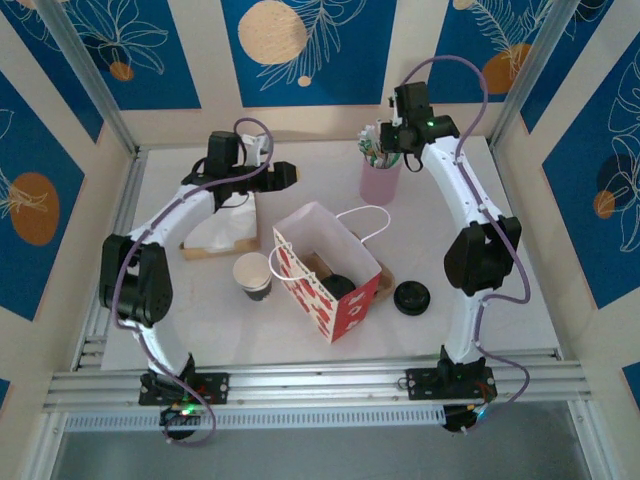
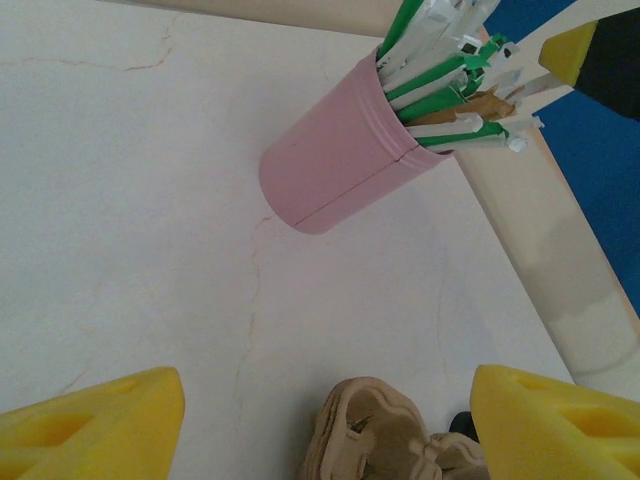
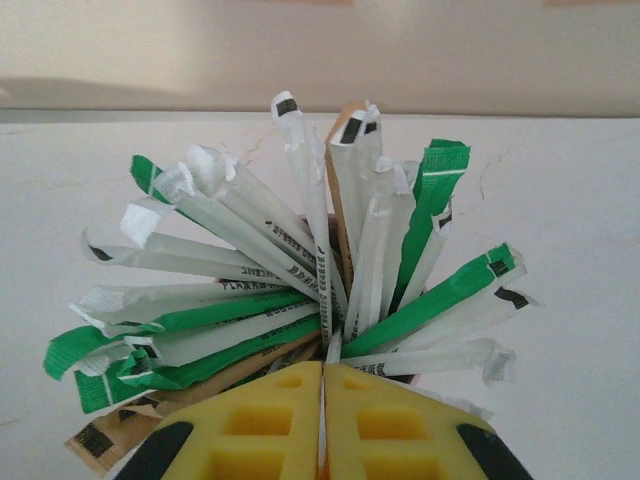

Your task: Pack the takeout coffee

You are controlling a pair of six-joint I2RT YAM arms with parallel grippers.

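Off-white paper marks the takeout coffee point(image 1: 252, 275) in the overhead view. It stands upright on the table point(image 1: 200, 320), just left of the red-and-white paper bag point(image 1: 330, 300); I cannot tell whether the two touch. The bag stands with its mouth open and its white handles point(image 1: 365, 225) flop to opposite sides. A round black lid point(image 1: 411, 297) lies on the table right of the bag, apart from it. My left gripper point(image 1: 287, 175) hangs farther back than the bag, near a stack of napkins point(image 1: 225, 232). My right gripper point(image 1: 383, 140) sits at the top of the pink cup point(image 1: 380, 180) at the back.

From my left wrist, my yellow pads point(image 2: 100, 425) stand wide apart and hold nothing. Beneath them lie bare table and a brown moulded-pulp carrier point(image 2: 380, 435). The pink cup is ahead, with wrapped straws point(image 2: 440, 80) fanning out of it.

From my right wrist, my pads are pressed together, leaving a thin seam. Green and white wrappers splay out just ahead. One white straw point(image 3: 333, 350) runs down to the seam, but I cannot tell whether it is pinched.
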